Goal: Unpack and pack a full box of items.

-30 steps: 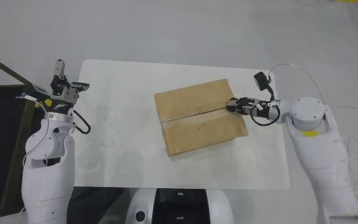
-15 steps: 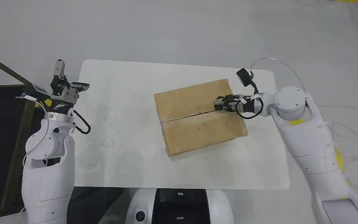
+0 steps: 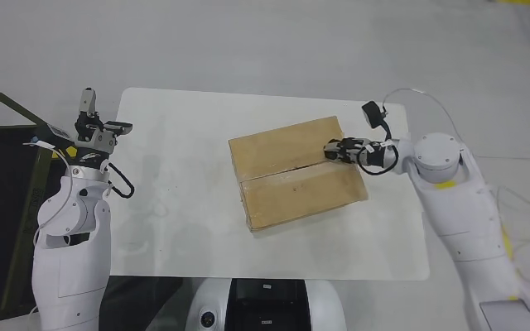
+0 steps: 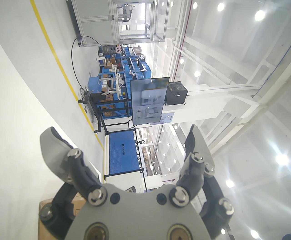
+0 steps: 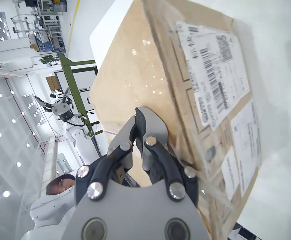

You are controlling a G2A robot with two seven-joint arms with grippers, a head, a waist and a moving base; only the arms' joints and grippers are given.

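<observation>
right gripper (image 3: 330, 151), pinched closed, sits over the taped cardboard box (image 3: 290, 175) by its seam; left gripper (image 3: 87, 99) gapes wide beside the table (image 3: 190, 236).

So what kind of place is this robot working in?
Likely a factory or warehouse hall: blue racks with cartons on them, a yellow line along the floor, and rows of ceiling lights high overhead.
</observation>
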